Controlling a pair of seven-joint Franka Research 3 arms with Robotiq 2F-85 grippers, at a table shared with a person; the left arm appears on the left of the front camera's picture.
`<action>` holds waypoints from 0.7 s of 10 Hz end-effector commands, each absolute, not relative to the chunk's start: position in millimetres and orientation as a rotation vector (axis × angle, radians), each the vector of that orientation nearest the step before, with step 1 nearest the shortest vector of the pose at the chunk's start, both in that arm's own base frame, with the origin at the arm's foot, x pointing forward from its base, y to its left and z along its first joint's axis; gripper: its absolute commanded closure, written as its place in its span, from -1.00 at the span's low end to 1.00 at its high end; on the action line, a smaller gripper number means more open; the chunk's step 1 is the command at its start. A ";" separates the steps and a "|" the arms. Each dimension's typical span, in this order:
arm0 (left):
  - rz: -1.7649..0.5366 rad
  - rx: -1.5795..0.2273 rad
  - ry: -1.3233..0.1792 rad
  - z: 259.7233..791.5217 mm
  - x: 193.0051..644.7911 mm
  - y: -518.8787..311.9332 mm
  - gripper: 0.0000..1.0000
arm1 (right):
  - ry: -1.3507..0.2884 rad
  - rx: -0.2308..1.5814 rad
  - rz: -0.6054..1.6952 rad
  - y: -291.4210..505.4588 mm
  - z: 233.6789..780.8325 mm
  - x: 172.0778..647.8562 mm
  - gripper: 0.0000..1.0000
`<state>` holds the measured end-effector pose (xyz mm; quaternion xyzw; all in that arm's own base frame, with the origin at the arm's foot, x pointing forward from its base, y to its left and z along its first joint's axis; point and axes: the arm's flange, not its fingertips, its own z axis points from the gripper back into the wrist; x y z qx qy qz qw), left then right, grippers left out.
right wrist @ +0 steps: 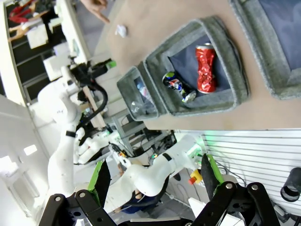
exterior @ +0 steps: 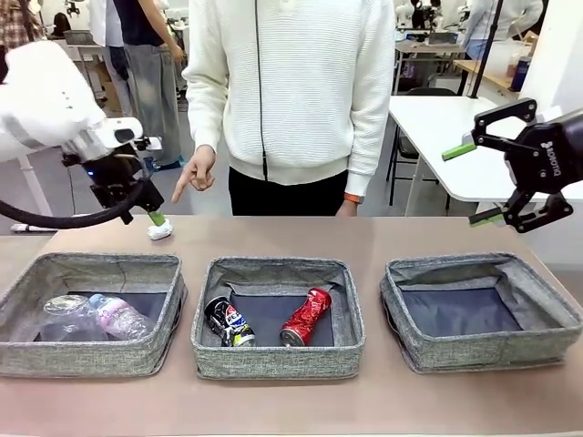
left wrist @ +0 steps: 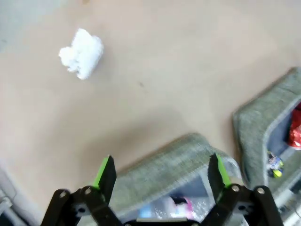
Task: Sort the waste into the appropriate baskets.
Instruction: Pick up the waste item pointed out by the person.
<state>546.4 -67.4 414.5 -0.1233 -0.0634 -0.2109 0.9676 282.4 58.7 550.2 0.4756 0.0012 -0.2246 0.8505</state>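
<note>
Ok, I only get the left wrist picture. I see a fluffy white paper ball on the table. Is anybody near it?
Observer: Yes. A person stands at the far side, and their hand points a finger down toward the white paper wad.
Operator: Is there another basket I can't see?
Observer: Yes, the right basket. It has nothing in it, just its dark bottom.
Operator: What's the other arm doing?
Observer: The right gripper hangs in the air at the right, jaws open, holding nothing.
</note>
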 end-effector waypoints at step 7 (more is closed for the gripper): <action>-0.360 -0.293 -0.166 343.3 656.3 -48.0 -1.00 | -0.001 1.021 -0.452 57.6 551.1 284.4 -1.00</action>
